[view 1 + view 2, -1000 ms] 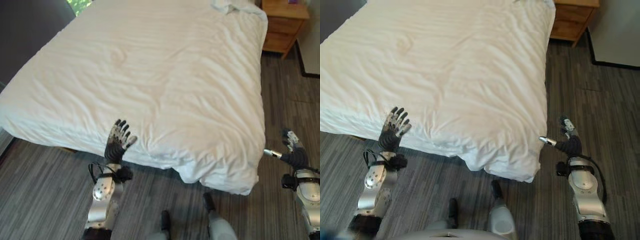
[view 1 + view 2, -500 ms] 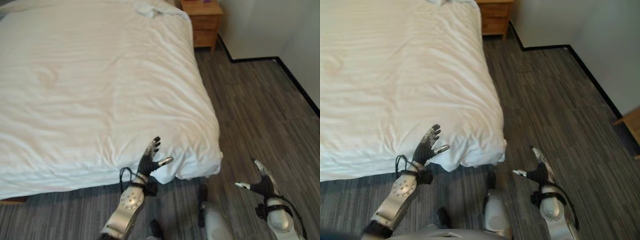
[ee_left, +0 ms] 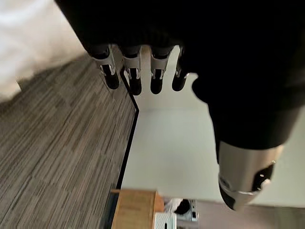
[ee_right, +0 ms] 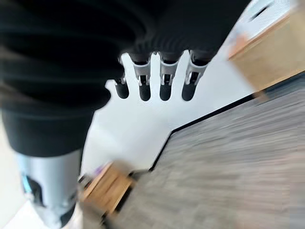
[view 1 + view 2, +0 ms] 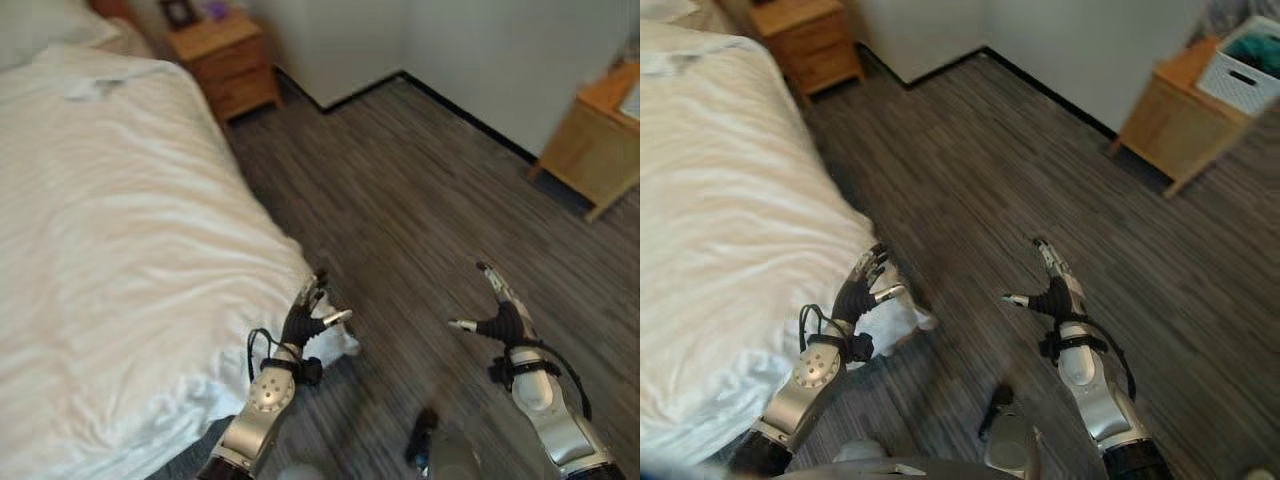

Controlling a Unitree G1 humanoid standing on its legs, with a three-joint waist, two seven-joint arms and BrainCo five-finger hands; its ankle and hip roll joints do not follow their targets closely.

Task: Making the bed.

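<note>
A wooden nightstand [image 5: 222, 58] is seen by the head of the bed [image 5: 110, 260], and a wooden cabinet [image 5: 1180, 105] with a white basket [image 5: 1252, 62] on top is seen by the far wall. The bed runs from the near corner up to the nightstand. The left hand [image 5: 308, 318] is held with fingers spread just beside the bed's near corner, gripping nothing. The right hand [image 5: 500, 312] is held loose over the floor [image 5: 400, 190], well apart from the bed.

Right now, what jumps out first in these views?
The white duvet fills the left, its corner drooping toward the grey wood floor by the open left hand. The open right hand hangs over bare floor. A wooden nightstand stands by the bed's head, and another wooden cabinet carries a white basket.
</note>
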